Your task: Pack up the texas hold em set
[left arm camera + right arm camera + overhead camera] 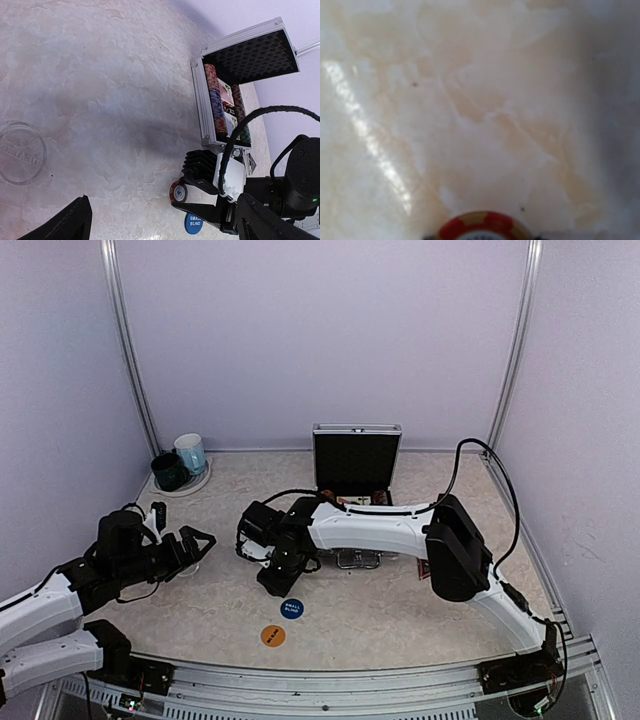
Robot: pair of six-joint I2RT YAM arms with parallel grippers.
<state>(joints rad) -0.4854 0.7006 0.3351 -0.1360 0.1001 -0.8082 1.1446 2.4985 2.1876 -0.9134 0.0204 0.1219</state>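
Observation:
The silver case (357, 462) stands open at the back, lid up; chip stacks and card decks (225, 107) fill its tray. My right gripper (273, 578) reaches left of the case front and is shut on a red poker chip (178, 192) marked 5, low over the table. That chip (482, 227) shows at the bottom edge of the right wrist view. A blue button (291, 608) and an orange button (272, 636) lie just nearer. My left gripper (200, 548) hovers open and empty at the left, its fingers (75, 220) wide apart.
Dark green and light blue mugs (180, 462) stand on a round mat at the back left. A clear round disc (20, 152) lies on the table under the left arm. The small dark upright object (158, 515) on the left arm is its wrist camera. Walls close in on three sides.

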